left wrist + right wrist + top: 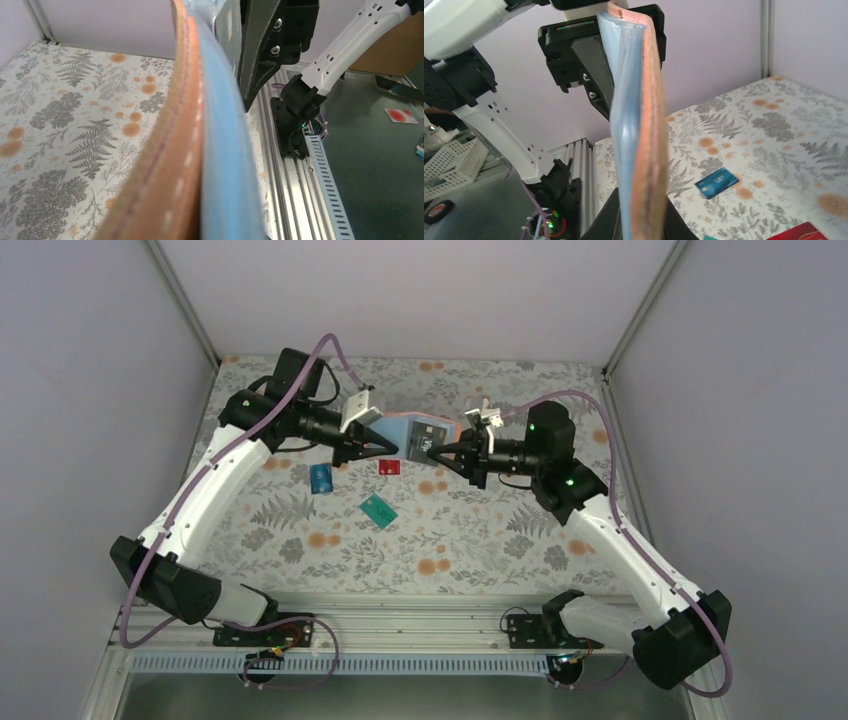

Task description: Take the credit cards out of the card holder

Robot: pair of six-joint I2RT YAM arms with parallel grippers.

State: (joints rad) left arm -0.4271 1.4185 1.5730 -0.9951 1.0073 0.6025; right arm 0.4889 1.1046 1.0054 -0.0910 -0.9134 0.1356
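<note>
The left tool [392,452] and right tool [438,452] are each clamped on opposite sides of the blue plastic card holder with stitched tan leather backing [398,430], held on edge above the floral surface [480,540] near the middle of its far edge. A blue credit card [320,478], a red card [390,467] and a teal-green card [378,510] lie beneath it. A dark card [425,439] seems lodged inside, so the right tool would best pinch that alone and draw it straight out.

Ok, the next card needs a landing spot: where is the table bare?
Bare: the table's wide strip between the teal card and the near rail. Crowded: just this side of the holder, where the blue card, red card and teal card lie close.
</note>
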